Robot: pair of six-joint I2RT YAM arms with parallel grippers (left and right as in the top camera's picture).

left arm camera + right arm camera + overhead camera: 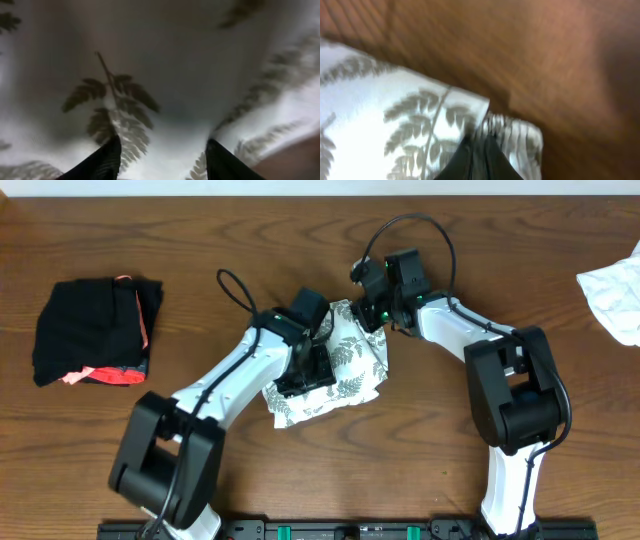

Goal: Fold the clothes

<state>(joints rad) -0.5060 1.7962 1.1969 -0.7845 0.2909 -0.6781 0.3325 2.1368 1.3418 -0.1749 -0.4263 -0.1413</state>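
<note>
The fern-print white dress (350, 375) lies as a small folded bundle at the middle of the table. My left gripper (305, 368) is down on its left part. In the left wrist view its fingers (162, 162) are spread apart over the printed fabric (165, 75), which fills the view. My right gripper (374, 312) is at the bundle's far right corner. In the right wrist view its fingers (480, 157) are pressed together on the gathered edge of the dress (405, 115), with bare wood beyond.
A black bundle with coral-pink trim (95, 330) lies at the far left. A plain white cloth (615, 292) sits at the right edge. The brown wooden table (520, 240) surrounds the dress.
</note>
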